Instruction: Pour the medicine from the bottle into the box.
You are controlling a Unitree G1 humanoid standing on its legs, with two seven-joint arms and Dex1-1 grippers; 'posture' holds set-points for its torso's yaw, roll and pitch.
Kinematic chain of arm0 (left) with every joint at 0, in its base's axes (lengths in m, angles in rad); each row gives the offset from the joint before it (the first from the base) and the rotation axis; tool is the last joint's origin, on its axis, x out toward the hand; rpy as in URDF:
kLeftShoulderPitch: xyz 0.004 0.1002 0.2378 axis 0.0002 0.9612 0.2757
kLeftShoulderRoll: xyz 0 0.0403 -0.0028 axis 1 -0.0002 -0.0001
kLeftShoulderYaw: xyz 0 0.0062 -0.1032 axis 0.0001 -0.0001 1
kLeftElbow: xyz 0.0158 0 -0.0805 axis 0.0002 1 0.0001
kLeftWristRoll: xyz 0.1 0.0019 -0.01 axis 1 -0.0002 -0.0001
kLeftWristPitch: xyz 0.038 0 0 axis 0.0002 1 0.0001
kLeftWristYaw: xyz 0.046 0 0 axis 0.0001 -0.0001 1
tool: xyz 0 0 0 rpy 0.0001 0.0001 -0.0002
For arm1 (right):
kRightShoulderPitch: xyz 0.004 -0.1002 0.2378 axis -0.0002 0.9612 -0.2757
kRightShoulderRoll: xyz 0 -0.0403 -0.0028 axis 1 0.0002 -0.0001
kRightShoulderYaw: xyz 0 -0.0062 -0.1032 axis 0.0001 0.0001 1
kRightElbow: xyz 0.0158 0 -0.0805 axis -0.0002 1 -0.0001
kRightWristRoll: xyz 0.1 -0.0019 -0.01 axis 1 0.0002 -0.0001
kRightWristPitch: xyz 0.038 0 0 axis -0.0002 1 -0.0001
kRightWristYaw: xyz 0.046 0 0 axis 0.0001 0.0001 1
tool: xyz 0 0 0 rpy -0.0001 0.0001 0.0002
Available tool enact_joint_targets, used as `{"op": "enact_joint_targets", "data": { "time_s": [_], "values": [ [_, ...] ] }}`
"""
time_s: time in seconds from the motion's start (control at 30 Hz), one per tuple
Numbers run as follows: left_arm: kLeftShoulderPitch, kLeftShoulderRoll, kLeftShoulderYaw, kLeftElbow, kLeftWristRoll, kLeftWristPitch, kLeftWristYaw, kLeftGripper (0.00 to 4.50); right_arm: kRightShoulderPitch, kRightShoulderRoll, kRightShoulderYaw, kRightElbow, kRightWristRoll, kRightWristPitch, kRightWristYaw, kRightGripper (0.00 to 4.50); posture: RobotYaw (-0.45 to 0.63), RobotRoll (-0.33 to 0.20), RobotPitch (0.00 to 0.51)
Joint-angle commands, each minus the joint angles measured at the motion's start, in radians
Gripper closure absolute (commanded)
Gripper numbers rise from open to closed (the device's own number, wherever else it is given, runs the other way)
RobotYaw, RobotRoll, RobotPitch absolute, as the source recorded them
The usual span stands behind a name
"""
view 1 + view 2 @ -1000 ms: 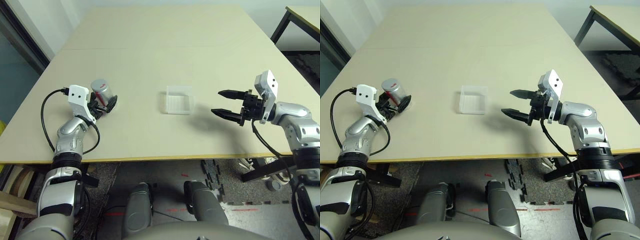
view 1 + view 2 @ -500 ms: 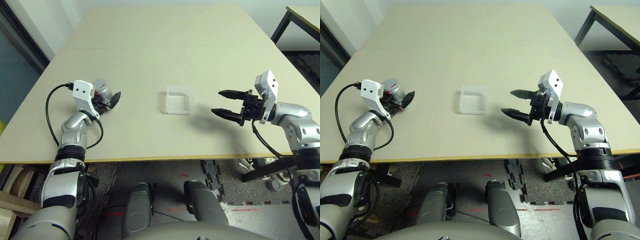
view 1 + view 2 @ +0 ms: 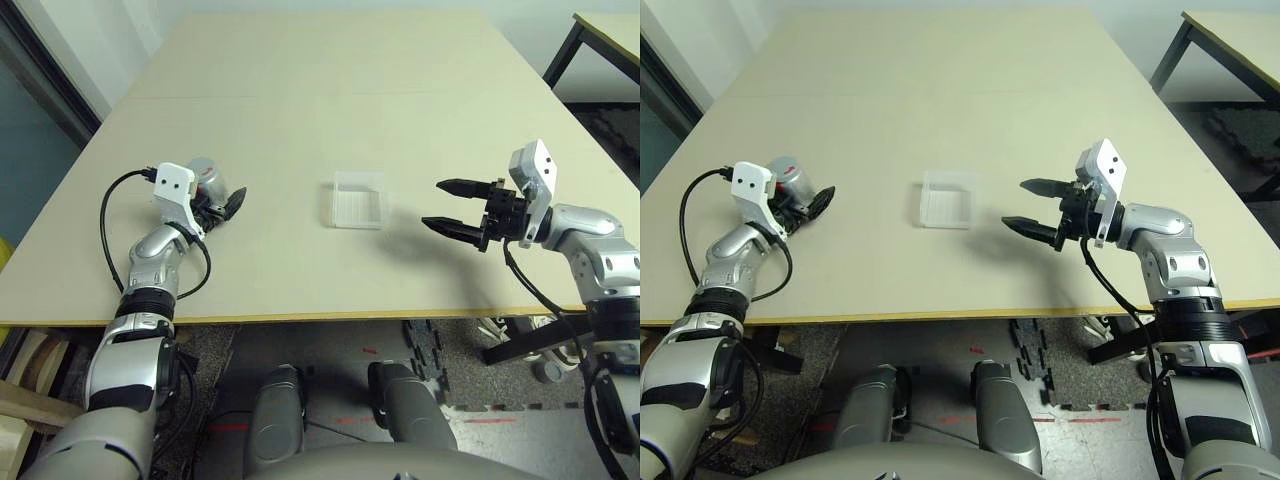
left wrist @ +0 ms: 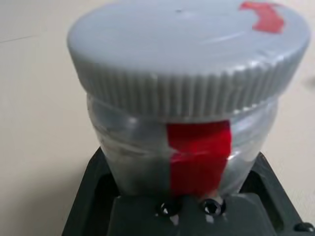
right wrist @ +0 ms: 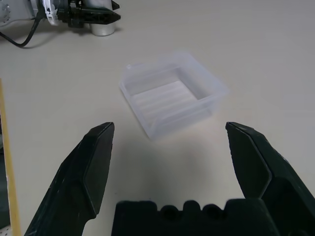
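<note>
The bottle (image 3: 204, 176) stands upright at the table's left, silver-grey with a red stripe (image 4: 199, 147) and a ribbed grey cap (image 4: 187, 49) on its mouth. My left gripper (image 3: 222, 200) is closing on the bottle, with its black fingers (image 4: 86, 201) on either side of the body. The medicine is hidden inside. The box (image 3: 358, 200), shallow and clear, sits empty at mid-table. To the right of the box and above the table, my right gripper (image 3: 434, 204) hovers open, pointing at the box (image 5: 172, 98).
The table's front edge (image 3: 300, 318) runs close below both arms. A black cable (image 3: 108, 225) loops off my left wrist. A second table (image 3: 605, 40) stands at the far right, off this one.
My left gripper has pushed forward around the bottle and is closing on it. The right arm and the box have not moved.
</note>
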Motion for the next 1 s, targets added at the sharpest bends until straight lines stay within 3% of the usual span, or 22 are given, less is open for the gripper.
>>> {"op": "enact_joint_targets", "data": {
  "time_s": [0.03, 0.17, 0.53, 0.83, 1.0],
  "values": [
    [-0.005, 0.004, -0.005, 0.02, 0.015, -0.012, -0.014, 1.78, 0.008, -0.009, -0.012, -0.013, 0.01, 0.004, 0.002, 0.0, -0.19, 0.0, 0.105],
    [-0.006, 0.013, -0.004, 0.019, 0.015, -0.007, -0.027, 1.78, 0.007, -0.009, -0.012, -0.013, 0.01, 0.004, 0.001, 0.0, -0.19, 0.0, 0.1],
    [-0.106, -0.006, -0.068, -0.176, 0.005, 0.253, -0.124, 1.78, -0.085, -0.027, -0.009, -0.022, 0.044, 0.052, 0.038, 0.0, -0.19, 0.0, 0.097],
    [-0.18, -0.111, -0.151, -0.382, -0.055, 0.519, -0.235, 1.78, -0.262, 0.03, 0.051, 0.016, 0.055, 0.121, 0.097, 0.0, -0.21, 0.0, 0.08],
    [-0.187, -0.172, -0.195, -0.43, -0.057, 0.577, -0.252, 1.78, -0.357, 0.101, 0.069, 0.12, 0.036, 0.105, 0.1, 0.0, -0.21, 0.0, 0.068]
  ]
}}
